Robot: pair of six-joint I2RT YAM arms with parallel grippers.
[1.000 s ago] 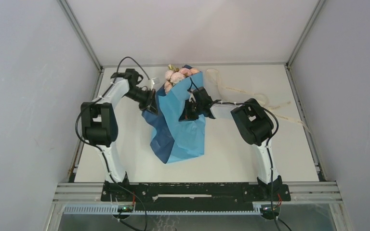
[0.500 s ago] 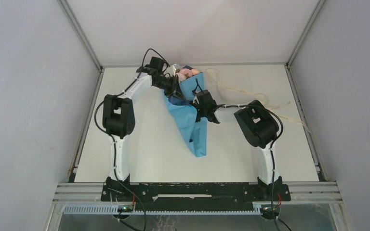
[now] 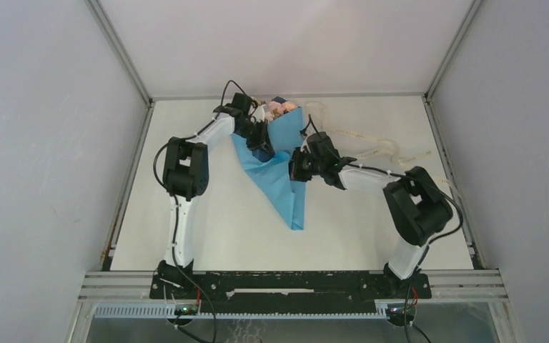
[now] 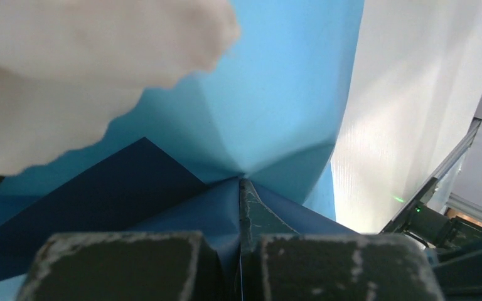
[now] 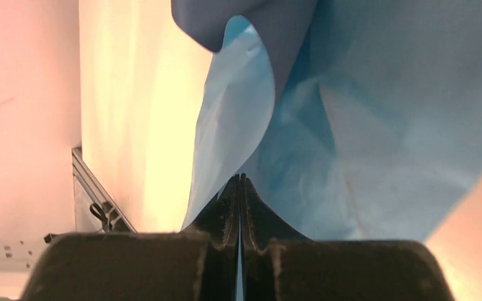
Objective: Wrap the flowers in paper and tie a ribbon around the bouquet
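Paper (image 3: 289, 196) has folded narrower around the flowers (image 3: 281, 108), pinched by left gripper (image 3: 264, 151) and right gripper (image 3: 297, 171)

1. The right gripper (image 5: 240, 188) sits at bottom centre, its dark jaws pressed together on a thin edge of the paper (image 5: 376, 125).
2. The paper rises from the tips, light blue, curling at upper left under a darker fold.
3. Left of it lies the pale surface (image 5: 138, 113), with a metal rail (image 5: 94, 194) at its edge.
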